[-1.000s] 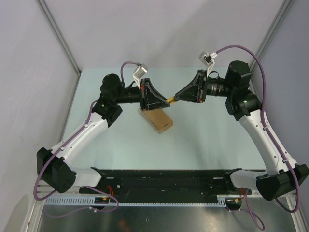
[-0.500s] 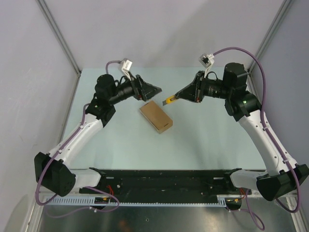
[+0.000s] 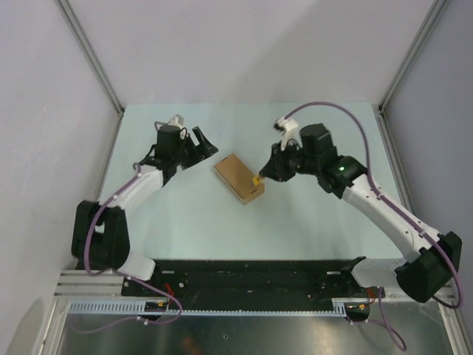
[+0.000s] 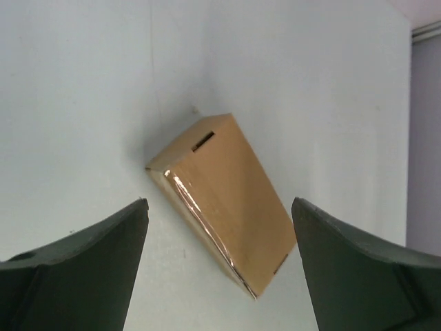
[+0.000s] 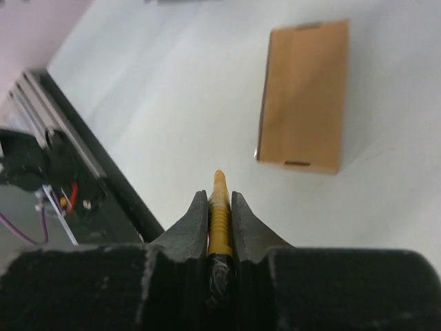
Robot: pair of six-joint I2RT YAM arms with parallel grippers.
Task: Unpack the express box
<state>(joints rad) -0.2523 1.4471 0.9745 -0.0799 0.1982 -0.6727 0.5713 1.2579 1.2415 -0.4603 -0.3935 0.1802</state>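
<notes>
Left gripper (image 3: 205,145): now open, pulled back from your express box (image 3: 238,177).
Right gripper (image 3: 264,174): lowered, bringing its knife (image 3: 257,179) near the box.

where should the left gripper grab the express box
Across the express box's two long sides, at the end nearest the left gripper, coming from the left. It lies flat and oblong, so the narrow width probably suits the open jaws, away from the utility knife.

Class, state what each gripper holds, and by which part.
The right gripper clamps the yellow utility knife by its body, tip jutting past the fingers. The left gripper, open, holds nothing.
</notes>
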